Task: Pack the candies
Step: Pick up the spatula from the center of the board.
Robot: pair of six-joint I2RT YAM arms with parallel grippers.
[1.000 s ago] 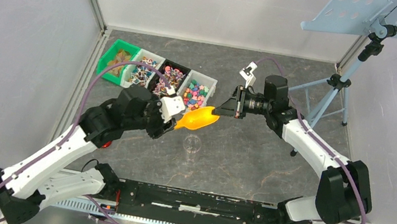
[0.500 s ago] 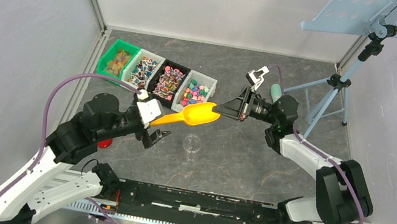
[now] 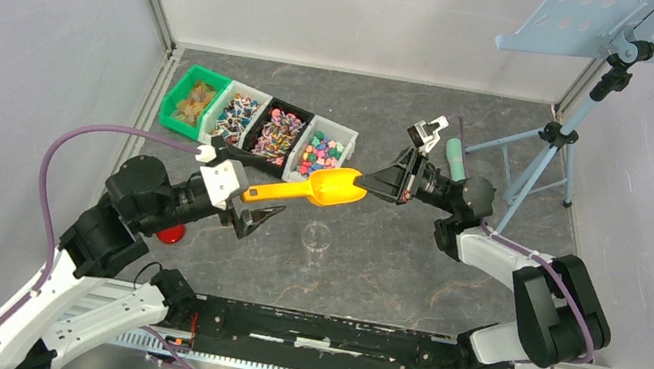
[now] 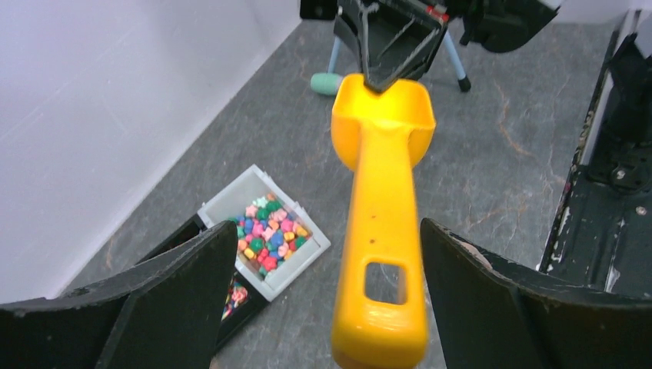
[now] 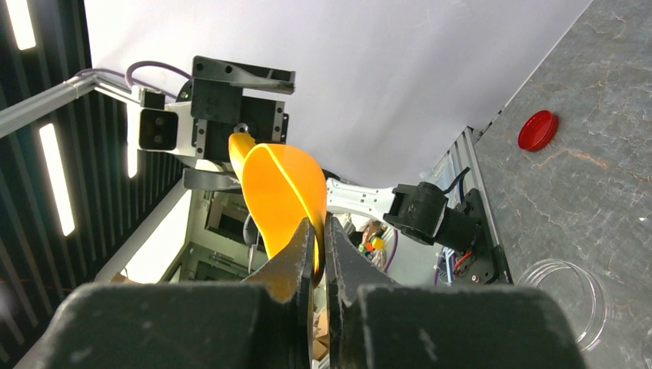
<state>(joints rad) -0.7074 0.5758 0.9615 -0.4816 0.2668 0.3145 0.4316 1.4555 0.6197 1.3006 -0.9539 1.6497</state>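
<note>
The candies (image 3: pixel 321 154) lie in a row of bins at the back left; the grey bin's multicoloured ones (image 4: pixel 267 233) also show in the left wrist view. An orange scoop (image 3: pixel 307 189) hangs level in the air. My right gripper (image 3: pixel 370 188) is shut on the rim of its bowl, which its fingers (image 5: pixel 319 231) pinch on the thin orange wall (image 5: pixel 281 192). My left gripper (image 3: pixel 252 194) stands open at the handle end. The handle (image 4: pixel 382 231) lies between its wide jaws without touching either.
A small clear cup (image 3: pixel 318 237) stands on the grey floor below the scoop, also seen in the right wrist view (image 5: pixel 561 296). A red lid (image 3: pixel 172 234) lies by the left arm. A music stand (image 3: pixel 555 133) rises at the back right.
</note>
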